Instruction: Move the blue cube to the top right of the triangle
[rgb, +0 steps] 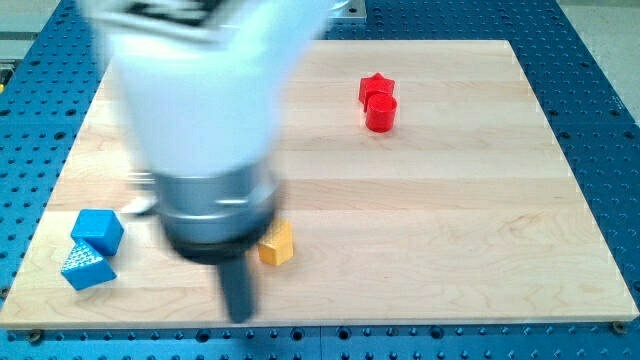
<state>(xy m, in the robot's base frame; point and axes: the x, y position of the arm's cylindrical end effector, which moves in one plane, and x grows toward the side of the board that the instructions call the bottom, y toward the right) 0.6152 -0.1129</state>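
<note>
The blue cube (98, 230) sits near the board's lower left corner. A blue triangle (86, 267) lies just below it, touching or almost touching. My arm hangs large and blurred over the view's left half. My tip (240, 317) is near the board's bottom edge, well to the right of both blue blocks and just below left of a yellow block (277, 243).
A red star-shaped block (376, 87) and a red cylinder (381, 112) stand together at the upper right of the wooden board (450, 220). A blue perforated table surrounds the board. The arm hides part of the board's upper left.
</note>
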